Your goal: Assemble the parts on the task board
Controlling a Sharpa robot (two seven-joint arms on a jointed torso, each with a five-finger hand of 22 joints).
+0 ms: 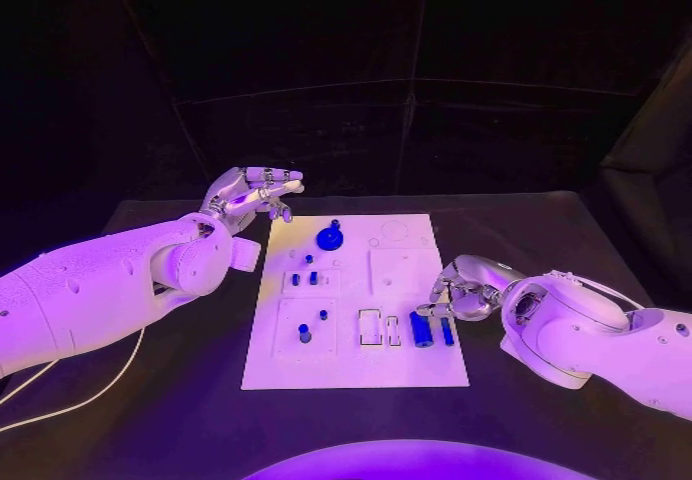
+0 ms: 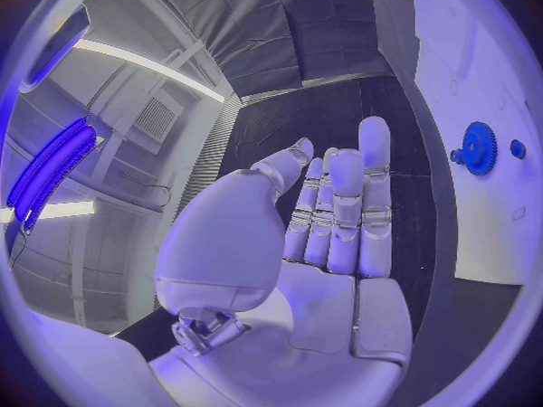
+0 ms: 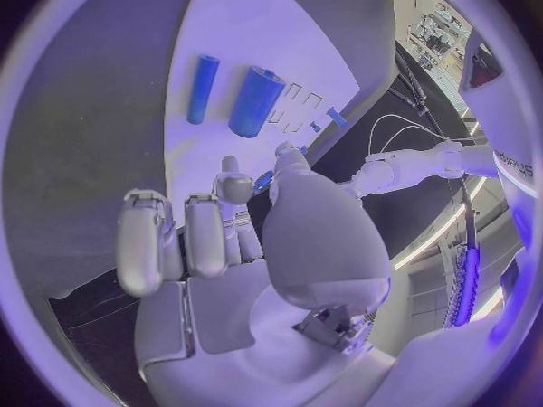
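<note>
Hovering beside the task board (image 1: 353, 375), I hold both my left hand (image 1: 254, 195) and right hand (image 1: 459, 290) empty, fingers loosely apart.

The board (image 1: 355, 300) is white, lying on a black desk (image 1: 173, 400). On it, the gear (image 1: 330, 238) is blue, and so are the thick cylinder (image 1: 421, 329), the thin rod (image 1: 447, 331) beside it and the small pegs (image 1: 303, 279). Both arms are white; the left hand (image 1: 254, 193) and the right hand (image 1: 462, 289) are silver, with silver fingers (image 2: 374, 190).
</note>
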